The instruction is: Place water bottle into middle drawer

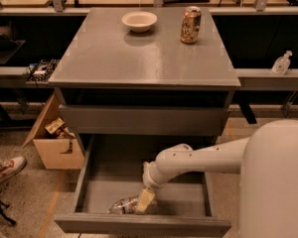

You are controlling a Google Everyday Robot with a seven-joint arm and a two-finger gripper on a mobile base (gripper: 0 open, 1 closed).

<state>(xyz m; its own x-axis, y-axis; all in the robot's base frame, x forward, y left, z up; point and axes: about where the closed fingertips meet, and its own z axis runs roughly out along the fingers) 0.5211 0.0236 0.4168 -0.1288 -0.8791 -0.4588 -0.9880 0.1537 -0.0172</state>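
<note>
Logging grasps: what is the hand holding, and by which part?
Cannot tell for certain. The hand is at the right-hand end of the water bottle, which lies on the floor of the drawer.

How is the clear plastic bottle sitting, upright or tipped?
Tipped: the clear ribbed water bottle lies sideways on the floor of the wide grey middle drawer, end effector at one end.

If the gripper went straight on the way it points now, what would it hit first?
The gripper, angled down inside the middle drawer, would meet the water bottle at its tip, then likely the drawer floor.
</note>
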